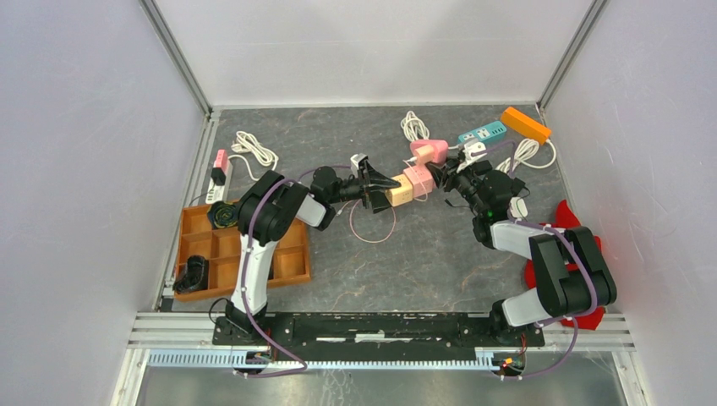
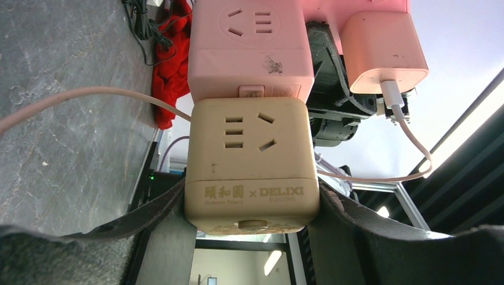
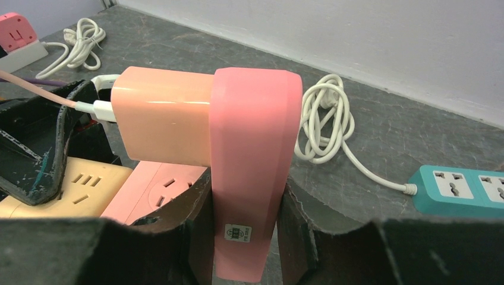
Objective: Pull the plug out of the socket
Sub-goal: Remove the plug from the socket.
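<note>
Centre of the overhead view, and I've got both ends of this: my left claw (image 2: 252, 208) is clamped on the beige cube (image 2: 249, 154), my right claw (image 3: 243, 225) is clamped on the upright pink socket block (image 3: 252, 148). In the left wrist view the cube sits flush against the pink body, no gap at the seam, so I judge the plug not yet out. Here's what worries me. My left fingers catch only the cube's bottom end, low in that frame, on smooth rounded sides, so a hard tug could slide them straight off rather than part the join. If I pull at an angle and not straight along the pins, they may bind, or the pink block could twist between my right fingers, which pinch only its narrow lower part. Then the charger (image 3: 160, 122) at upper left of the right wrist view: it hangs off the side of the block, and its thin cable (image 2: 71, 98) runs across my left claw and loops down toward the table (image 1: 473, 254). Drag the arms apart and that cable could go taut, snag a finger, or yank the charger out. Wrong plug entirely!
</note>
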Robot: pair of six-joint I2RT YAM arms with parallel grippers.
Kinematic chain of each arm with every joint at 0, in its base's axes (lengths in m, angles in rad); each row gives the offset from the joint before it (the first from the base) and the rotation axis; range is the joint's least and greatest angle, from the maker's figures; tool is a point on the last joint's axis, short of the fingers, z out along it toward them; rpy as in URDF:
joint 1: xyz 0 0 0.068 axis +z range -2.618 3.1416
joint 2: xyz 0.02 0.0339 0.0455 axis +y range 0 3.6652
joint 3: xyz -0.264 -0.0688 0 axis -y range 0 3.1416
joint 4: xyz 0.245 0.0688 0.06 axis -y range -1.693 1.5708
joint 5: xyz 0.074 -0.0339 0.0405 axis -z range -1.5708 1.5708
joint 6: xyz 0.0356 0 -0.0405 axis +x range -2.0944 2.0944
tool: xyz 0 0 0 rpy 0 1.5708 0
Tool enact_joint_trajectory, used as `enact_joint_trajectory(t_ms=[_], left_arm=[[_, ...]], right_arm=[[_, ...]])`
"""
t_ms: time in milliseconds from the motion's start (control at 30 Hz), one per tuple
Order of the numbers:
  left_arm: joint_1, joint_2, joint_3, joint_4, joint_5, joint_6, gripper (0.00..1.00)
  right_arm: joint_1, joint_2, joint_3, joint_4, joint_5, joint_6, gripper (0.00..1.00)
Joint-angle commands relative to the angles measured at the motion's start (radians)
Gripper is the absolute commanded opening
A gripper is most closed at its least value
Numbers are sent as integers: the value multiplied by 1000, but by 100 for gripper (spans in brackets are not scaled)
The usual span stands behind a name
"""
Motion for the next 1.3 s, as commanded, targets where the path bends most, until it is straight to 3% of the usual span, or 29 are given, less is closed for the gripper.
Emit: enact_joint_trajectory(t_ms=[0, 167, 367, 633, 767, 1000, 1100, 1267], left_arm=[[62, -104, 17, -54, 31, 121, 2], [51, -157, 39, -263, 36, 294, 2], [51, -128, 31, -181, 32, 237, 2], [60, -140, 21, -190, 18, 237, 2], [69, -198, 30, -441, 1, 380, 2], [76, -326, 166, -1100, -108, 759, 2], [72, -333, 236, -1261, -138, 832, 2], [48, -268, 427, -1578, -193, 984, 2]], right_arm=[[-59, -31, 7, 34, 190, -130, 0], [-61, -19, 9, 40, 135, -104, 0], [-46, 51, 38, 68, -83, 83, 0], [32, 81, 32, 94, -73, 289, 0], [60, 119, 19, 93, -48, 347, 0], [91, 244, -13, 237, -89, 550, 0], [114, 250, -29, 274, -88, 606, 0], [124, 268, -48, 290, -63, 686, 15]])
